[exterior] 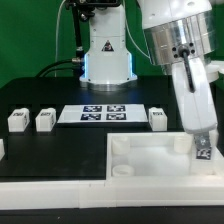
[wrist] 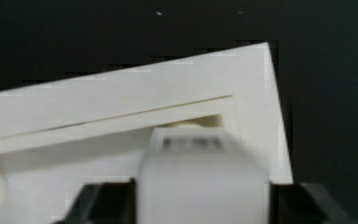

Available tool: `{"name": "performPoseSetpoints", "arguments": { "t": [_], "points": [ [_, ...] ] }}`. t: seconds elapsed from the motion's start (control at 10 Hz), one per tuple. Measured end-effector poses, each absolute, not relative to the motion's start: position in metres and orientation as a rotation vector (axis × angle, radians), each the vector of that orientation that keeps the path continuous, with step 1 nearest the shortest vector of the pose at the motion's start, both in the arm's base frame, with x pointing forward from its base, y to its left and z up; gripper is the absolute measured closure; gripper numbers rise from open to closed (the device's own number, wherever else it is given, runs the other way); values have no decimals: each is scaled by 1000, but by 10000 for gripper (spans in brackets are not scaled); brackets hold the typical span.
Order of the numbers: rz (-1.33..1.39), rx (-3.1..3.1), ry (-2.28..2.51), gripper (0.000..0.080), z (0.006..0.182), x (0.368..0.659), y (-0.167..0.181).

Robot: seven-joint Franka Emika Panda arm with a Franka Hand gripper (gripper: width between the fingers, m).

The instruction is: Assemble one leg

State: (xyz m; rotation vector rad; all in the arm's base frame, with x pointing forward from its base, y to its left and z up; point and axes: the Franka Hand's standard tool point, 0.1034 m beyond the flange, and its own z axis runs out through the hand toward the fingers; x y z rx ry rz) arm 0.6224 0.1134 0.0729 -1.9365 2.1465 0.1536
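Between the gripper [exterior: 204, 143] fingers, a leg [exterior: 203, 150] stands in the tray's [exterior: 150, 160] corner.

The work surface is a black table [exterior: 70, 150]. A green backdrop [exterior: 25, 40] stands behind it. The marker board [exterior: 102, 113] lies flat mid-table.

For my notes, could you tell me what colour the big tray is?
White; the tray shows best in the exterior view, against the black table.

Tray [exterior: 150, 160] cut by exterior edge
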Motion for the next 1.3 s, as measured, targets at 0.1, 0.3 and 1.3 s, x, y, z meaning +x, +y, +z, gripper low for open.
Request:
{"name": "performPoseSetpoints", "arguments": {
  "t": [0.1, 0.3, 1.3],
  "points": [
    [151, -2061, 2044, 317, 70, 622, 115],
    [88, -2367, 1691, 187, 68, 623, 116],
    [3, -2921, 652, 263, 72, 624, 111]
  ]
}}
